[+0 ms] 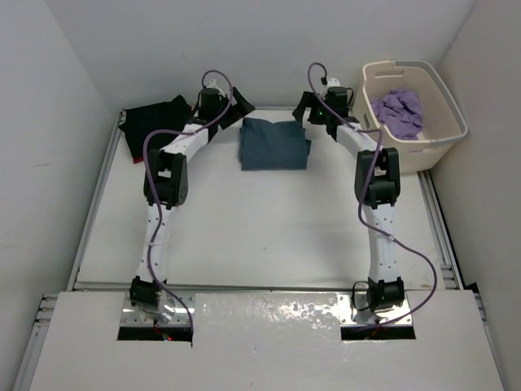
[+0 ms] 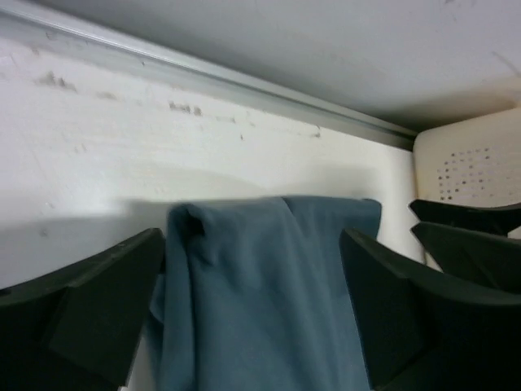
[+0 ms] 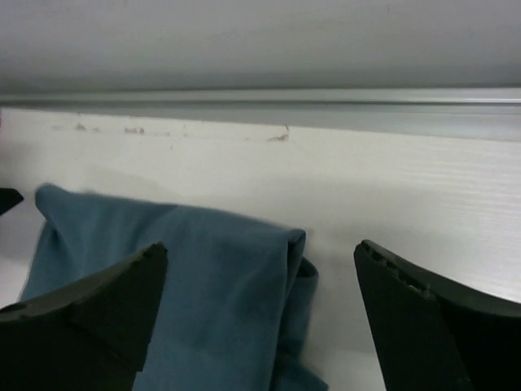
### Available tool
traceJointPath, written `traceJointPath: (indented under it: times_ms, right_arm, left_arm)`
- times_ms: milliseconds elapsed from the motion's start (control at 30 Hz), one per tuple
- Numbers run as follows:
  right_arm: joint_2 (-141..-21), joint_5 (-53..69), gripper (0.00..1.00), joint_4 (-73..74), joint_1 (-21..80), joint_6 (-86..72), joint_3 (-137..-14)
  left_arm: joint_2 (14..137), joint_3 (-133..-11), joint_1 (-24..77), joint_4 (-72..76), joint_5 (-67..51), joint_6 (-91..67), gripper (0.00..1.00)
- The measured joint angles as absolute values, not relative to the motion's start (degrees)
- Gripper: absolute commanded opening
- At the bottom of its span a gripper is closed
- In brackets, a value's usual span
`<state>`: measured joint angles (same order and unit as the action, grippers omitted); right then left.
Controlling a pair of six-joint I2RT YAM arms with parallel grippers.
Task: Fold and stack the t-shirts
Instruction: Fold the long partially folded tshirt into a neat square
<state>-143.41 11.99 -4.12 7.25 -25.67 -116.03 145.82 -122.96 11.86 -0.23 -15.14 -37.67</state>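
– where's the shirt sitting right now?
– the slate blue-grey shirt (image 1: 274, 143) lies folded flat at the far middle of the bench (image 1: 244, 236), near the back rail (image 3: 326, 99). the black shirt (image 1: 151, 122) is folded flat in the far left corner. the lavender shirt (image 1: 399, 110) is inside the cream tub (image 1: 444, 134) at far right.
– and your claws?
– i see my left claw (image 2: 252, 314) over that folded shirt's far left corner, jaws spread wide with cloth between them. my right claw (image 3: 260, 318) is at its far right corner, jaws just as wide, not clamped on it.
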Motion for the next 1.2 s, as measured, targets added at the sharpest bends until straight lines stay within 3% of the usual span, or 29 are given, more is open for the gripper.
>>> traceJointPath:
  times_ms: [133, 400, 533, 767, 1000, 1200]
  right_arm:
    - [-143.8, 12.4, 0.99, -4.0, 7.2, -24.2, -117.9]
    - [-128.4, 18.9, 0.99, -8.9, 7.3, -25.3, -99.2]
    - [-127.4, 23.0, 0.99, -14.5, 7.7, -28.9, -97.2]
    - [-140.6, 25.9, 0.99, -18.0, 9.1, -35.6, -109.6]
    - [-156.9, 21.8, 0.99, -16.4, 9.1, -38.3, -123.5]
    - [-158.0, 18.7, 0.99, -16.0, 8.7, -40.5, -125.4]
  left_arm:
    - [146.8, -125.7, 11.5, 0.0, -14.7, -38.9, 1.00]
    - [140.5, -119.5, 13.4, 2.1, -14.2, -37.5, 1.00]
    - [140.7, -120.9, 16.0, 2.8, -15.2, -37.8, 1.00]
    - [149.6, -130.6, 18.0, 6.9, -16.0, -40.4, 1.00]
    - [158.3, -131.3, 15.8, 10.4, -15.3, -44.4, 1.00]
    - [158.4, -131.3, 13.6, 11.1, -16.8, -47.3, 1.00]
